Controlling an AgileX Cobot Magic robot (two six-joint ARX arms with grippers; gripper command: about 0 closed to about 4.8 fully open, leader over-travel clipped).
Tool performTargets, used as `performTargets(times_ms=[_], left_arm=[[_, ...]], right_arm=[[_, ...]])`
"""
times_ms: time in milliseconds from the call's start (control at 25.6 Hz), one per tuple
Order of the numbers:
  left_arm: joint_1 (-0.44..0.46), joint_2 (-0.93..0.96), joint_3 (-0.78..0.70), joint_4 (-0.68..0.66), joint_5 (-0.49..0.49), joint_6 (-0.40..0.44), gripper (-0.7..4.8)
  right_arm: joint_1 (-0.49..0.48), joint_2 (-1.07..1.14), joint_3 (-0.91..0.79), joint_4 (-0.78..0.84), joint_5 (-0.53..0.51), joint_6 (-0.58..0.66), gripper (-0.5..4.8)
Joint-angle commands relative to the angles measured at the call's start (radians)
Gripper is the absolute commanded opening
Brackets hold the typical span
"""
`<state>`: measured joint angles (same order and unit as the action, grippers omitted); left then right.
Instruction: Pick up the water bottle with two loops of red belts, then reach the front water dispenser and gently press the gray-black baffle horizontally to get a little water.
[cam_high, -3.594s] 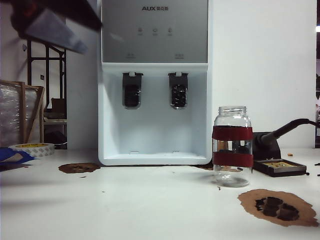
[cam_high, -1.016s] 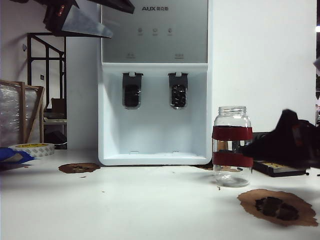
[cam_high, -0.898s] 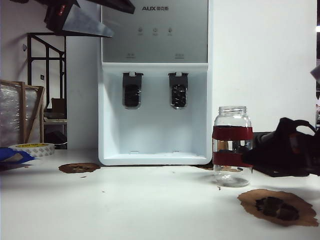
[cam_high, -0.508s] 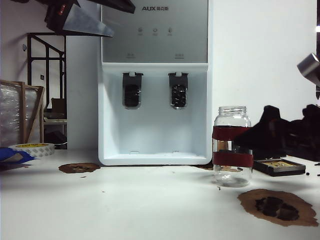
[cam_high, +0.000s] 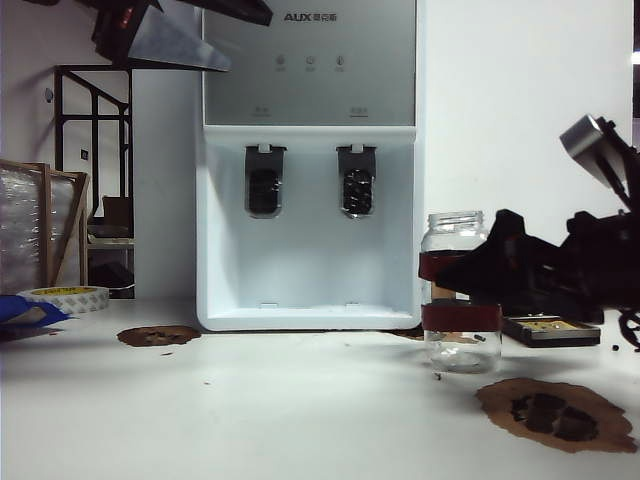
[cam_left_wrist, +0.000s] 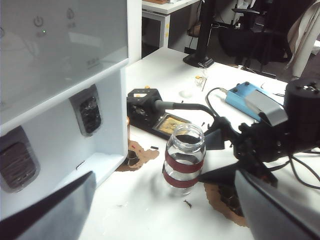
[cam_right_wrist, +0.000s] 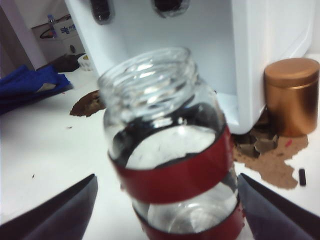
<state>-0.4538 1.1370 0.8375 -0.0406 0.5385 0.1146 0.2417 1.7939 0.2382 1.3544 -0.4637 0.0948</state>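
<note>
The water bottle (cam_high: 460, 318), clear glass with two red bands, stands on the white table right of the water dispenser (cam_high: 310, 270). My right gripper (cam_high: 462, 277) reaches in from the right, open, with one finger on each side of the bottle (cam_right_wrist: 170, 150) at band height. Whether a finger touches the glass cannot be told. The gray-black baffle (cam_high: 357, 190) hangs in the dispenser's bay, right of its twin. My left gripper (cam_high: 245, 40) hovers open and empty, high at the upper left. The left wrist view looks down on the bottle (cam_left_wrist: 184, 160) and baffle (cam_left_wrist: 90, 110).
A copper cylinder (cam_right_wrist: 291, 95) stands by the dispenser's corner. A black soldering stand and tray (cam_high: 548, 330) lie behind the bottle. Brown stains (cam_high: 555, 412) (cam_high: 158, 336) mark the table. A tape roll (cam_high: 65, 297) and blue cloth (cam_high: 20, 310) lie far left.
My right gripper has moved left and come down, so its fingers now straddle the bottle. The bottle has shifted slightly left. The left gripper has risen and shifted a little.
</note>
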Motion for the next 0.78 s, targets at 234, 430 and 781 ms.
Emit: performTargets(times_ms=[234, 430, 781], left_arm=[[-0.007, -0.001, 0.005, 0.009, 0.004, 0.013, 4.79], [-0.007, -0.001, 0.005, 0.009, 0.005, 0.013, 4.79], [-0.007, -0.001, 0.005, 0.007, 0.004, 0.020, 4.79]], right_arm=[[0.003, 0.061, 0.047, -0.012, 0.038, -0.020, 4.79], [0.005, 0.080, 0.089, -0.019, 0.048, -0.016, 4.79], [0.012, 0.080, 0.100, -0.079, 0.018, -0.020, 4.79]])
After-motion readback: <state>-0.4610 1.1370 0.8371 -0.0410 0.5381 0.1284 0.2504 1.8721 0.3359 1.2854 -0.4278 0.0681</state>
